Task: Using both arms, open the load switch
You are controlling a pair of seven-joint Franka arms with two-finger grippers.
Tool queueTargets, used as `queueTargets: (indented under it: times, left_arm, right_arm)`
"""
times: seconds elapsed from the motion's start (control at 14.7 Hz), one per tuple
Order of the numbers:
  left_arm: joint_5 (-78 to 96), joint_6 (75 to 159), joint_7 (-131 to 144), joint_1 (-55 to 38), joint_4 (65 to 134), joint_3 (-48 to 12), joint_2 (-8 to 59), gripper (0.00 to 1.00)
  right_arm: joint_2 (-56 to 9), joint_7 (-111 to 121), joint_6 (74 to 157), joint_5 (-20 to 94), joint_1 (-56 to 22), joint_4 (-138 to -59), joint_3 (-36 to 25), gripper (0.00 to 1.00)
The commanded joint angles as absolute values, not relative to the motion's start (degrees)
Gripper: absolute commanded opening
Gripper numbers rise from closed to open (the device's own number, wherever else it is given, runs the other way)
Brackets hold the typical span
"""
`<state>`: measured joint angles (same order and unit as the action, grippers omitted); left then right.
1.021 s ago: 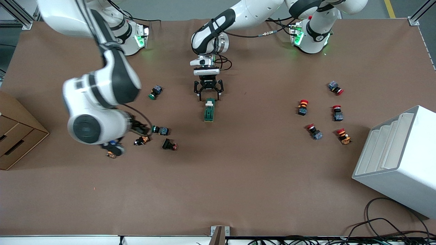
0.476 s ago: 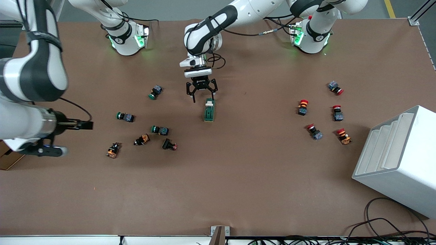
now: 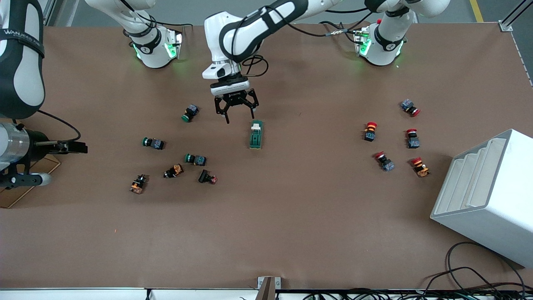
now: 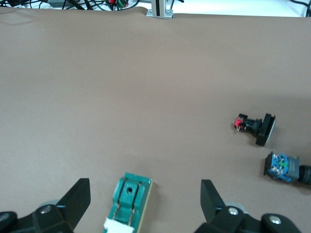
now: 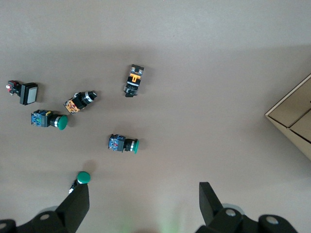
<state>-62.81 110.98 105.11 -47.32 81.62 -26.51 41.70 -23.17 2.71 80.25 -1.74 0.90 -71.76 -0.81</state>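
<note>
1. The load switch (image 3: 256,134) lies flat on the brown table (image 3: 291,216), free of both grippers. By my reading the opening is done: no finger touches it any more, and neither the holding nor the lever work is left.
2. It is a small dark green block, longer than the push-buttons around it, with its white lever piece (image 3: 256,124) at the end toward the arm bases.
3. The left gripper (image 3: 235,114) hangs just beside that lever end, a little toward the right arm's end of the table, fingers spread wide and empty. The left wrist view shows the switch (image 4: 130,201) between its fingers (image 4: 77,201), untouched.
4. The right gripper (image 3: 77,147) waits well apart from the switch, past the green-capped buttons (image 3: 195,159), over the table's edge by a cardboard box (image 3: 25,183). Its fingers (image 5: 75,206) stand wide and empty.
</note>
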Motion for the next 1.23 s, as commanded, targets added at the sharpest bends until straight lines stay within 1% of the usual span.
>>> queueTargets:
  times: [0.0,0.27,0.54,0.75,0.95,1.16]
  left_arm:
    - [-57.23,110.39,97.41,-44.49,80.77,-26.63,39.04,1.00]
    - [-48.19,110.39,86.69,-39.48,77.52,-26.63,36.31,1.00]
    - [-40.72,110.39,76.93,-32.10,77.08,-26.72,31.66,1.00]
    - [-34.47,109.96,72.79,-26.04,76.73,-26.72,28.23,1.00]
    - [-28.58,105.31,64.11,-20.93,76.73,-26.72,23.83,1.00]
    - [-25.23,102.84,56.01,-15.14,76.73,-26.72,20.75,1.00]
  right_arm:
    - [-21.27,3.25,80.77,-3.60,1.41,-73.74,0.62,1.00]
    - [-21.36,2.99,79.37,-3.52,0.79,-72.16,1.05,1.00]
    - [-21.01,2.72,77.18,-2.64,0.44,-70.75,1.32,1.00]
    - [-19.51,2.29,77.00,-2.11,0.18,-70.75,1.41,1.00]
    - [-17.85,2.81,74.88,-1.67,-0.09,-70.66,1.50,1.00]
    - [-15.39,3.08,75.93,-1.67,0.17,-72.67,1.41,1.00]
